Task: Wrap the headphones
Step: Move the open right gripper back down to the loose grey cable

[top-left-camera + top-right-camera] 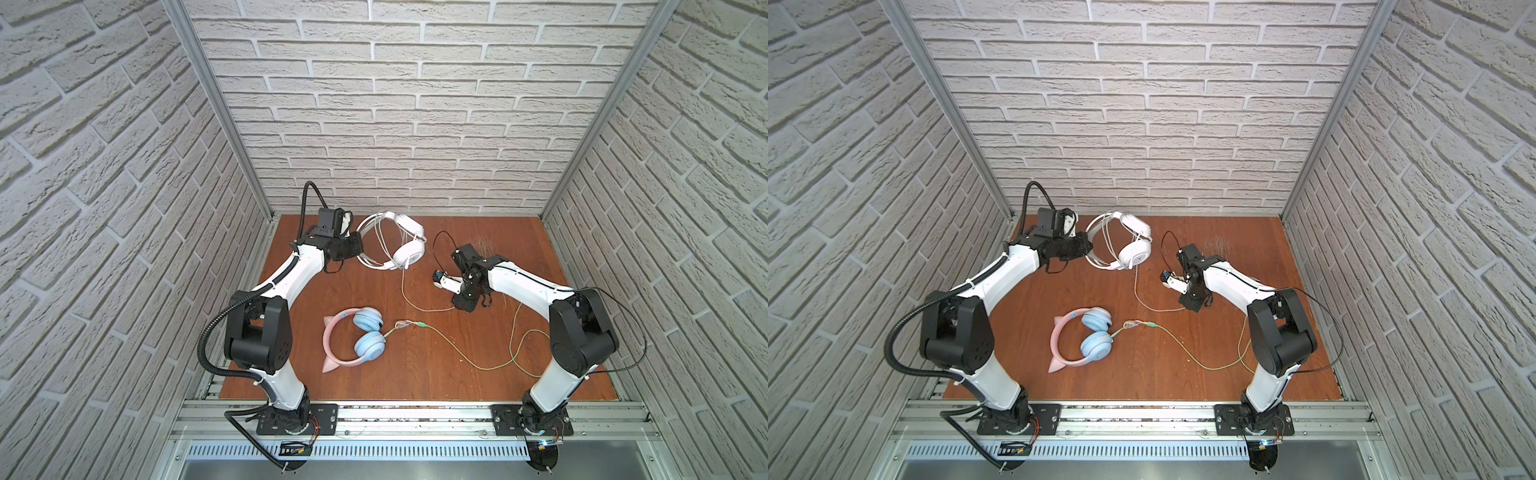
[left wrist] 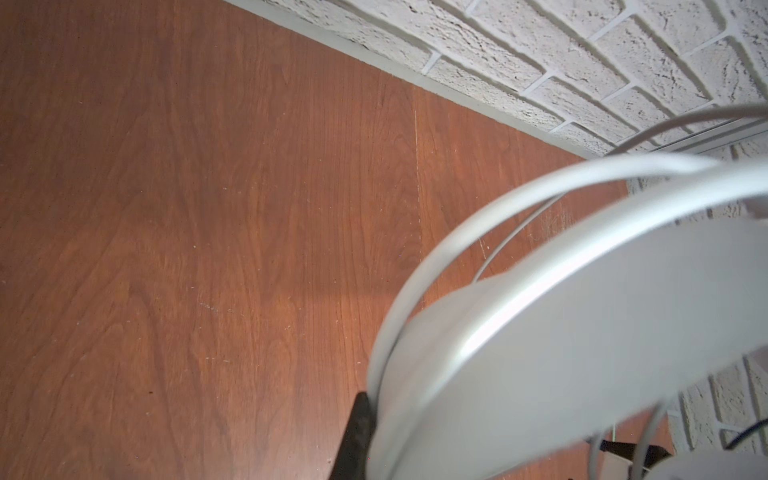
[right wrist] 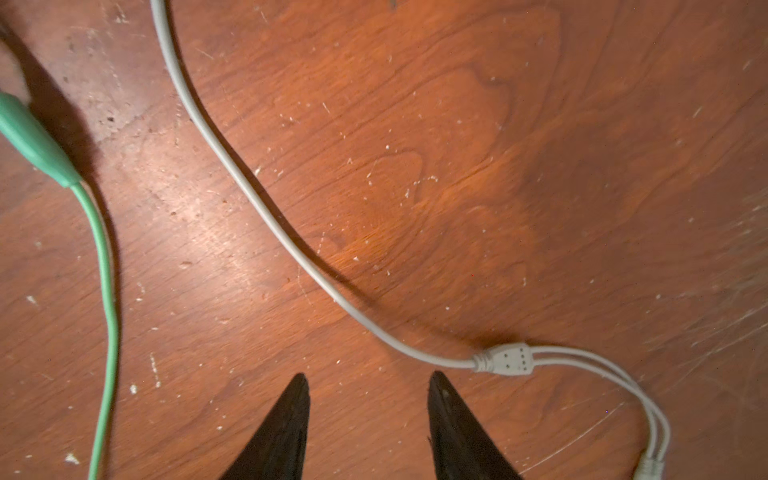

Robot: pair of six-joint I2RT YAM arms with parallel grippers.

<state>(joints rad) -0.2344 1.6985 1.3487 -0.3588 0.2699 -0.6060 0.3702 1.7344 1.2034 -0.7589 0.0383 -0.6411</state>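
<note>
My left gripper (image 1: 354,247) is pinched shut on the thin outer band of the white headphones (image 1: 409,252), at the back left of the table (image 1: 540,249), close to the brick wall (image 1: 415,124). They are white all over: a wide padded band inside a slim wire hoop, with round earcups. In my left wrist view the headband fills the lower right, blurred, so the exact contact is hard to make out.

Their pale cable (image 3: 266,212) hangs from the near earcup and runs across the wood towards my right gripper (image 3: 368,378). That one is partly spread and holds nothing. Its two dark tips hover over the table just short of the cable's small splitter (image 3: 505,359), where the single lead forks into two thinner ones.

The pink and blue headphones (image 1: 369,344) lie flat near the front, left of centre — pink cat-ear band, light blue cups, neither gripper near them. Their green cable (image 3: 109,291) trails right in a loose curve, well apart from the pale one, and passes beside my right gripper.
</note>
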